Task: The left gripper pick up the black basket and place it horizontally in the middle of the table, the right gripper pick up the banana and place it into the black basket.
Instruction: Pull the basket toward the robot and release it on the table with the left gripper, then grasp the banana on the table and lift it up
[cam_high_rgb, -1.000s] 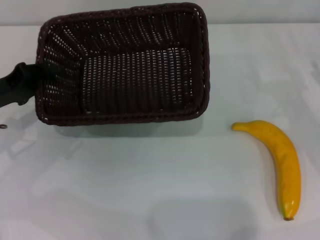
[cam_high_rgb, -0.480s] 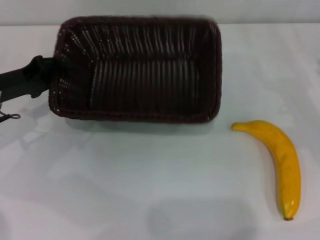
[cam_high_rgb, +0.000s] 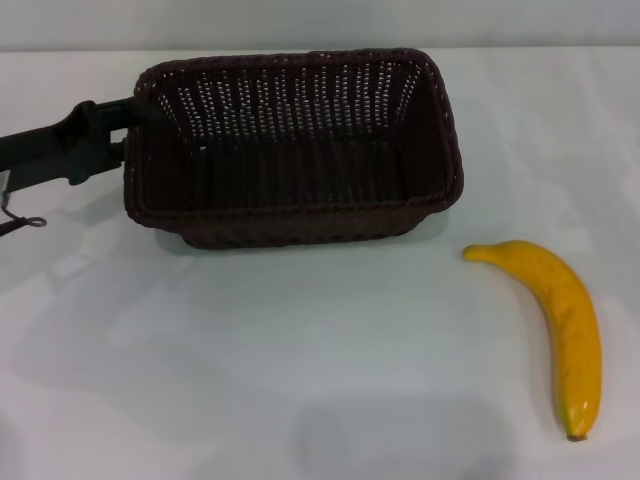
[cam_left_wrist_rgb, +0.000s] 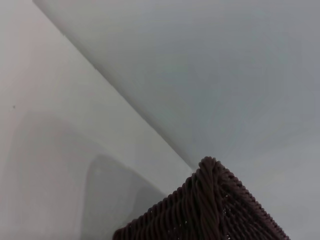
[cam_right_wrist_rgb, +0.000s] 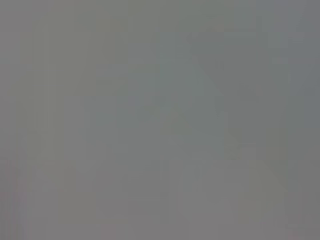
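The black basket (cam_high_rgb: 295, 150) lies lengthwise across the far middle of the white table (cam_high_rgb: 300, 350), upright with its opening up. My left gripper (cam_high_rgb: 132, 112) reaches in from the left and is opening at the basket's left rim. A corner of the braided rim shows in the left wrist view (cam_left_wrist_rgb: 210, 210). The yellow banana (cam_high_rgb: 560, 320) lies on the table at the front right, stem end toward the basket, apart from it. The right gripper is out of view; the right wrist view shows only plain grey.
A small metal ring (cam_high_rgb: 32, 222) on a wire hangs below the left arm at the left edge. The table's far edge meets a grey wall behind the basket.
The basket has tipped from showing its inside toward me to sitting flat and level, and has shifted right and slightly nearer. The left gripper moved right with it. The banana has not moved.
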